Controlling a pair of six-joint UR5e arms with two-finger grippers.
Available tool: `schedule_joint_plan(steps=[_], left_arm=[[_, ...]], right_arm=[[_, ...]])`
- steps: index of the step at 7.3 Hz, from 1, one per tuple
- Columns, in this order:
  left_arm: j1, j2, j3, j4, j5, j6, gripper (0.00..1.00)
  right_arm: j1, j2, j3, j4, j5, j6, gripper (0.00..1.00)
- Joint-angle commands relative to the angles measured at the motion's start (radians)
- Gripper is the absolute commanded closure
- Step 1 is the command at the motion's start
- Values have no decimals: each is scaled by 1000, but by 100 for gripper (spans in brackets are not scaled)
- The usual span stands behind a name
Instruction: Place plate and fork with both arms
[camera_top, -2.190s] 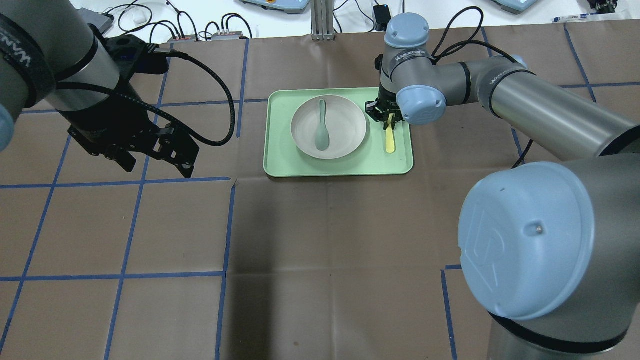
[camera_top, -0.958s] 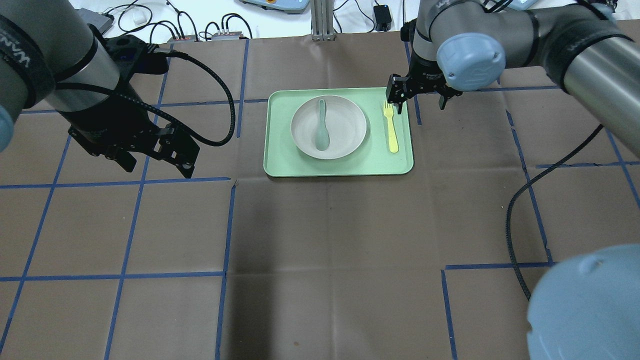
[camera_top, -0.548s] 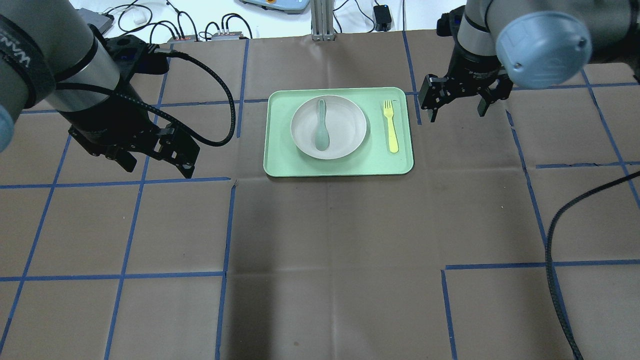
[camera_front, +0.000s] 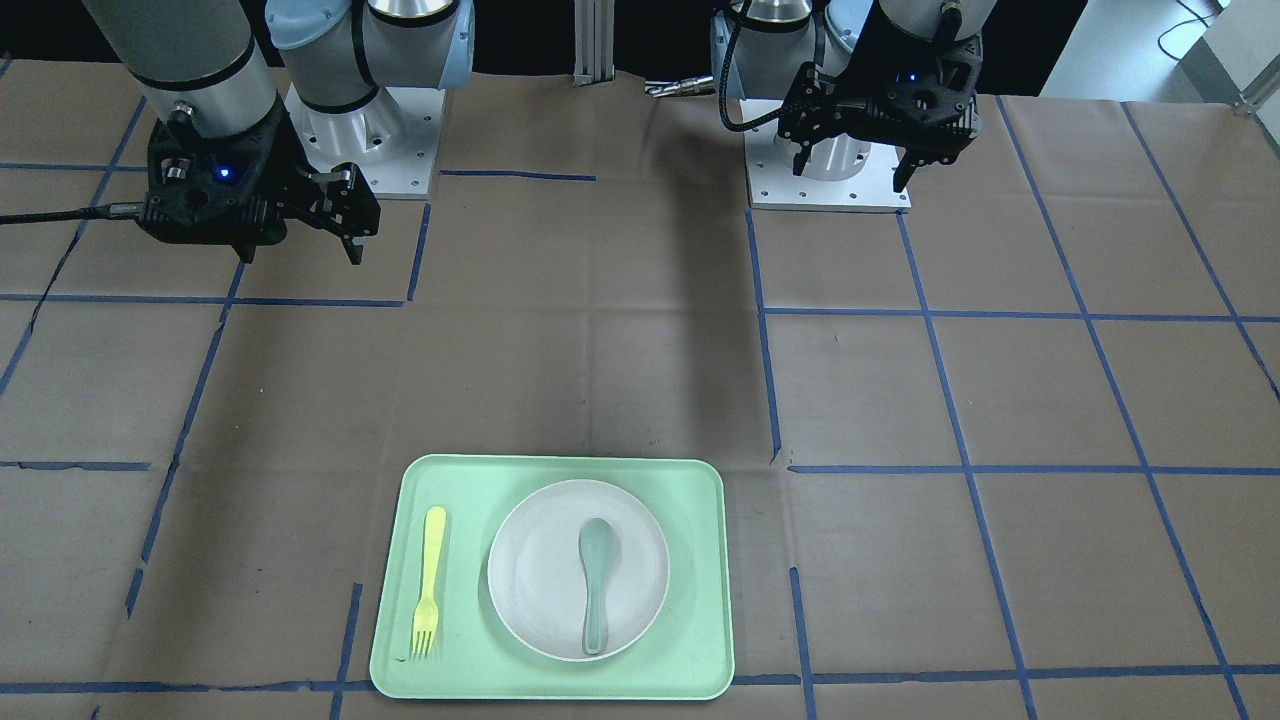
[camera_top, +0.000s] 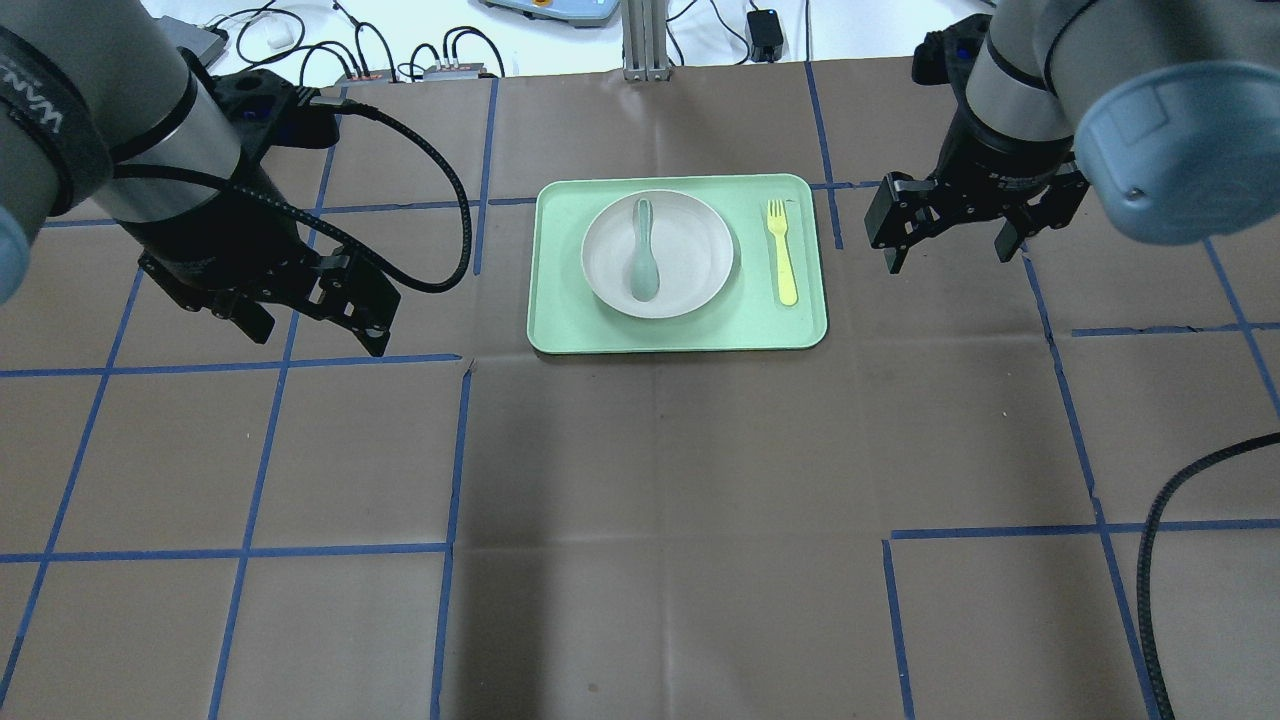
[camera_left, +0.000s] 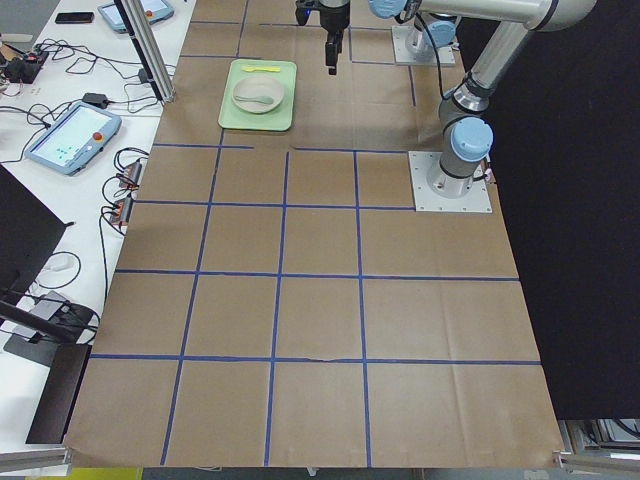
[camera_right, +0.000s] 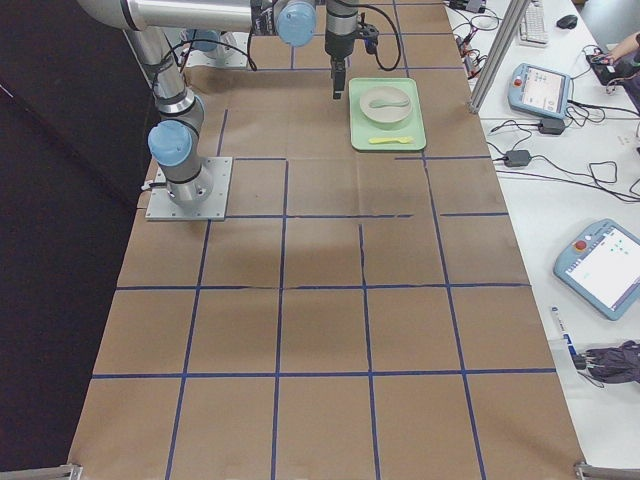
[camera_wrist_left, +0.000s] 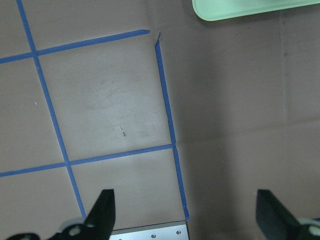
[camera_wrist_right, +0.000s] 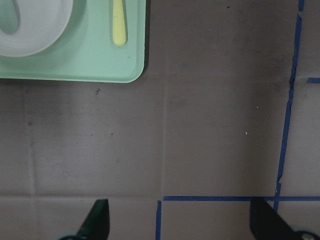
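Wrist cameras clip the setting
On the right one I get only part of the plate (camera_wrist_right: 45, 25) and the handle end of the fork (camera_wrist_right: 119, 22); the left catches just a corner of the tray (camera_wrist_left: 240, 6).

Robotics laboratory. Two industrial arms (camera_top: 150, 130) stood bolted by metal base plates (camera_left: 425, 200) to a table (camera_top: 660, 480) papered brown and gridded with blue tape (camera_top: 455, 450). Teach pendants (camera_right: 608, 262), cabling (camera_left: 60, 50) and an aluminium post (camera_top: 640, 40) occupied the white bench (camera_right: 560, 200) beyond the arms' far reach.
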Motion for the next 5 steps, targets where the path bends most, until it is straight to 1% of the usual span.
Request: schedule_joint_plan(steps=[1,5], left_arm=[[1,1,0,1,0,2,1],[2,3,2,1,0,3,1]], right_arm=[[4,-3,0,4,5,10,0],[4,5,0,3,24,10,0]])
